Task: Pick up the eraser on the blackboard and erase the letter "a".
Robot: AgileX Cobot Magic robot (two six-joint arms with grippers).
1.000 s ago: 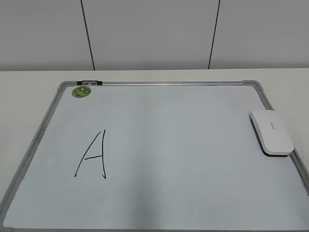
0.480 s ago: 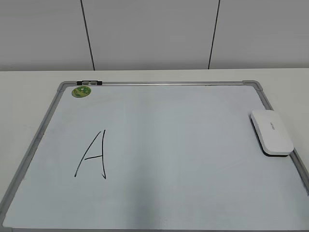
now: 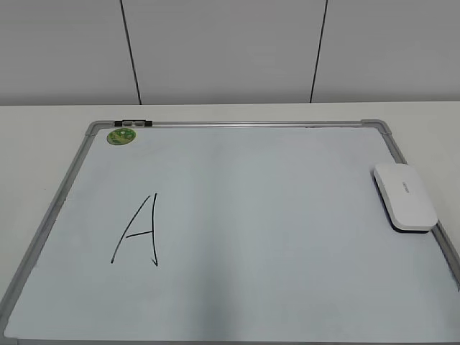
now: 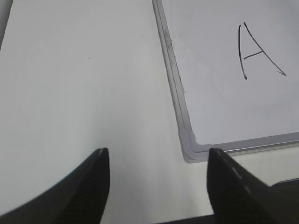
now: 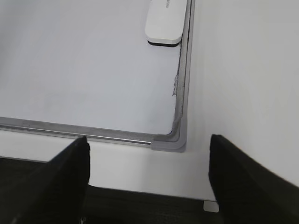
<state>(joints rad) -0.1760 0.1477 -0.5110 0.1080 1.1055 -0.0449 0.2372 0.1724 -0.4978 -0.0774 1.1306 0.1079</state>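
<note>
Left gripper (image 4: 156, 170): jaws spread wide, holding nothing, above the table (image 4: 84, 93) off the blackboard's (image 4: 219, 107) near left corner.
Right gripper (image 5: 148, 161): jaws wide apart, empty, over the near right corner.
Eraser (image 3: 405, 195): flat on the blackboard's right edge, well ahead of the right fingers (image 5: 70, 168).
Letter (image 3: 136, 230): an angular capital "A", lower left.
Change: none since the earlier pictures.

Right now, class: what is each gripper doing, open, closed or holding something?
Left gripper: open, holding nothing, over the table by the blackboard's corner.
Right gripper: open, holding nothing; the eraser lies ahead.
</note>
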